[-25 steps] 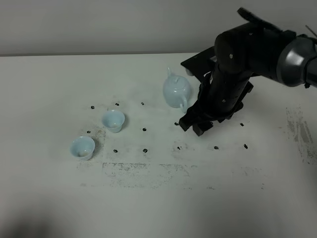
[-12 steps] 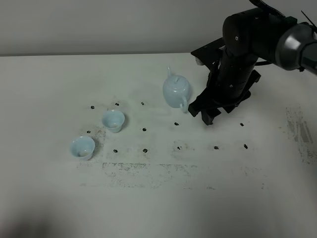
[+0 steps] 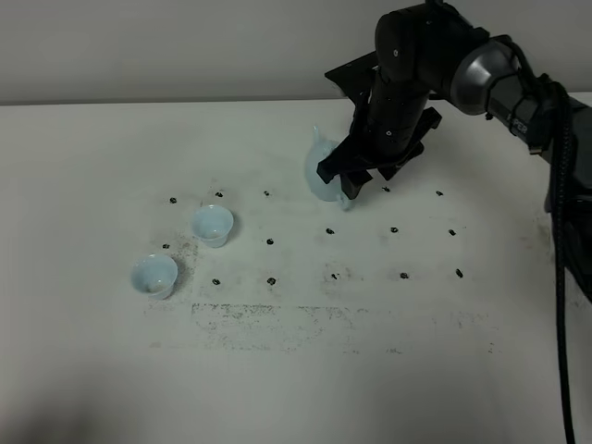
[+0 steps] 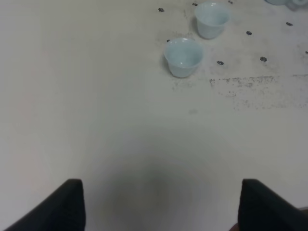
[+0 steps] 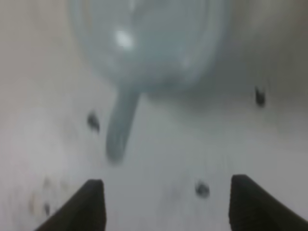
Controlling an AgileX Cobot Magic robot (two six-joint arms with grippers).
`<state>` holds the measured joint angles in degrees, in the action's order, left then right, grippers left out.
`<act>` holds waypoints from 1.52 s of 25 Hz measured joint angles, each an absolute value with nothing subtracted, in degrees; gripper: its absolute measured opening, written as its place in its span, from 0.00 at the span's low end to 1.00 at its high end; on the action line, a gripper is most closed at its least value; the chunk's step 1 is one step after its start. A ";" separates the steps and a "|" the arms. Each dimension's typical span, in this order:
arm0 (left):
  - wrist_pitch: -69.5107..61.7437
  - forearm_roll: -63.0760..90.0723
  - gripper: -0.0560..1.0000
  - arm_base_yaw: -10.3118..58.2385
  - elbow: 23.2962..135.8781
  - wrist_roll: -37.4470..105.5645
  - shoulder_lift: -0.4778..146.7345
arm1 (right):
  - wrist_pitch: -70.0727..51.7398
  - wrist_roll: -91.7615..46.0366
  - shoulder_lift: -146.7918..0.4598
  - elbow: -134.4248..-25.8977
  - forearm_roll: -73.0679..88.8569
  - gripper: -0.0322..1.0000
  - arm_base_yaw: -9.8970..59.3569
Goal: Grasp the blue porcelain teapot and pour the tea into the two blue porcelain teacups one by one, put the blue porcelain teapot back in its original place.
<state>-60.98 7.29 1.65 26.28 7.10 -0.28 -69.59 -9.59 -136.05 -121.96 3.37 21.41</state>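
White laminate makes up the table (image 3: pixel 92 370), which fills nearly all of the high view, matt and worn. A broad band of grey scuffing (image 3: pixel 277 319) lies on the camera side of the blue porcelain teapot (image 3: pixel 319 174), and a fainter smear sits far to the pot's right. Behind the pot, past the table's back edge, rises a plain pale-grey wall (image 3: pixel 185 46).

The black right arm (image 3: pixel 416 55) reaches in from the pot's right and bends down over it, hiding the lid and much of the body. A black cable (image 3: pixel 560 231) hangs well to the pot's right. The right gripper (image 3: pixel 342 182) stands directly over the pot, its fingers partly open and holding nothing. In the right wrist view the gripper (image 5: pixel 168 207) looks down on the blurred pot (image 5: pixel 149 43), with a slim pale-blue part of it pointing toward the gap between the fingers. Whether a finger touches the glaze cannot be told.

The left gripper (image 4: pixel 159 207) shows only in its own wrist view, fingers spread over bare table and well apart from the pot.

The two blue porcelain teacups (image 3: pixel 212 225) (image 3: pixel 154 275) stand upright to the pot's left and nearer the camera, near each other but apart. Small black marks (image 3: pixel 270 241) dot the table in rows around the pot and cups.
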 joint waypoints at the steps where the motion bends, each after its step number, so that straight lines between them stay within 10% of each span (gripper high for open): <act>1: -60.98 7.29 0.65 1.65 26.28 7.10 -0.28 | -69.59 -9.59 -136.96 -123.33 3.81 0.55 21.41; 38: -60.98 7.29 0.65 1.65 26.28 7.10 -0.28 | -69.77 -6.04 -141.65 -126.10 6.61 0.43 21.71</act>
<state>-60.98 7.29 1.65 26.28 7.10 -0.28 -69.77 -6.04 -141.65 -126.10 6.61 21.71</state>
